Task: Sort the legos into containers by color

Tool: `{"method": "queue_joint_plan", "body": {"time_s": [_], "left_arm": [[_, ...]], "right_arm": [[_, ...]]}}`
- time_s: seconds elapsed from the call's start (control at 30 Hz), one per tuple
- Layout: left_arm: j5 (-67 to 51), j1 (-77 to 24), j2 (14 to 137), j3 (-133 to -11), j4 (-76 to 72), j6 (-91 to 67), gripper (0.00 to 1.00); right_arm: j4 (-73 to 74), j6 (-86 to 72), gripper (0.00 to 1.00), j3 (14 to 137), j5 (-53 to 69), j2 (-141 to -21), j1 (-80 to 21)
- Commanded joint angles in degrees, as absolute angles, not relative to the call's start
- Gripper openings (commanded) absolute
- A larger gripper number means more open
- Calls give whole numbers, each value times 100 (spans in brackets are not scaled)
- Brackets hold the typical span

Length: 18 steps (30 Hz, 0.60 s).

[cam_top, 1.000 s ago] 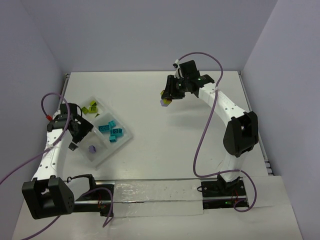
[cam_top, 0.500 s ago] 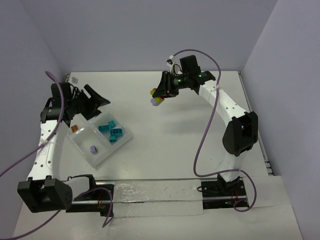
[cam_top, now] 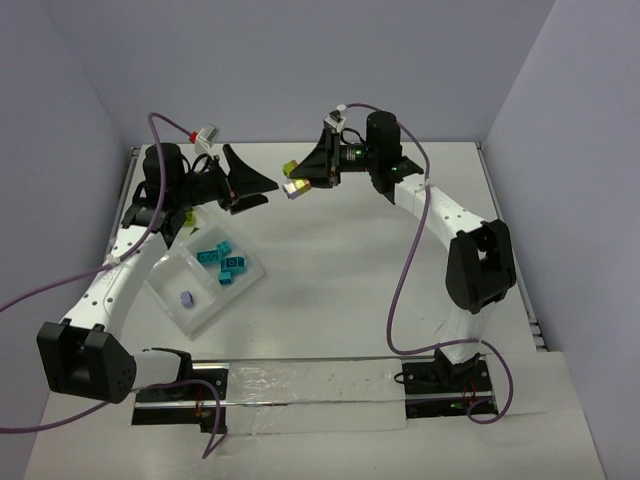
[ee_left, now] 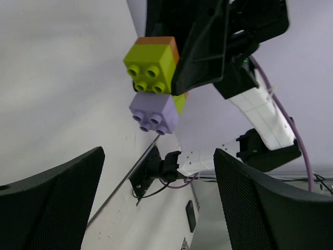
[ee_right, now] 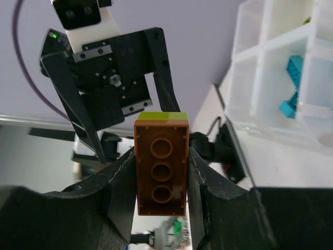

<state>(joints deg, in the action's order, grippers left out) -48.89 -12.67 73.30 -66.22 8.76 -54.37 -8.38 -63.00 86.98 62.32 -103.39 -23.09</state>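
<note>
Right gripper (ee_right: pixel 161 174) clamped on a brick stack (ee_left: pixel 153 78) (orange, lime green and purple layers), held aloft over the table (cam_top: pixel 330 270). Left gripper (ee_left: pixel 158 200), spread wide and holding nothing, faces the stack with a gap between them. Teal bricks (cam_top: pixel 222 262) lie in one compartment of the tray (cam_top: pixel 160 285), well apart from the stack.

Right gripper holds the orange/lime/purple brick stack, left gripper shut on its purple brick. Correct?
Not quite. The left gripper is open and touches nothing: the left wrist view shows its fingers spread wide, with the brick stack beyond them. The right gripper does hold the stack.
</note>
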Motion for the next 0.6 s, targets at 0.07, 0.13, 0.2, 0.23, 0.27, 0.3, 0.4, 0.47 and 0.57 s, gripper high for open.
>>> {"method": "queue_joint_plan", "body": {"time_s": [0.07, 0.13, 0.2, 0.23, 0.27, 0.3, 0.4, 0.47, 0.57], "left_arm": [[-5392, -1373, 7305, -6516, -129, -5779, 91], [-5405, -1371, 7308, -6416, -303, -5868, 90], [-5397, -1371, 7337, -6283, -515, -6038, 88], [-5383, -1371, 7334, -6191, -629, -6104, 87], [-5367, -1371, 7328, -6106, -745, -6170, 86], [-5339, -1371, 7315, -6073, -884, -6254, 85], [-5357, -1371, 7326, -5980, -1262, -6570, 82], [-5474, -1371, 7347, -5856, -1878, -6869, 80], [-5586, -1374, 7377, -5781, -2254, -7170, 79]], "right_arm": [[-3162, -8037, 0, 8452, 6451, -10105, -2360], [-3103, -7937, 0, 8508, 6477, -10090, -2404], [-3244, -7995, 0, 8524, 6527, -10090, -2466], [-3283, -8029, 0, 8498, 6539, -10081, -2487], [-3309, -8058, 0, 8473, 6550, -10072, -2507], [-3282, -8049, 0, 8468, 6568, -10072, -2525], [-3172, -7956, 0, 8464, 6617, -10076, -2585], [-3147, -7911, 0, 8438, 6627, -10055, -2619], [-3120, -7882, 0, 8475, 6682, -10069, -2633]]}}
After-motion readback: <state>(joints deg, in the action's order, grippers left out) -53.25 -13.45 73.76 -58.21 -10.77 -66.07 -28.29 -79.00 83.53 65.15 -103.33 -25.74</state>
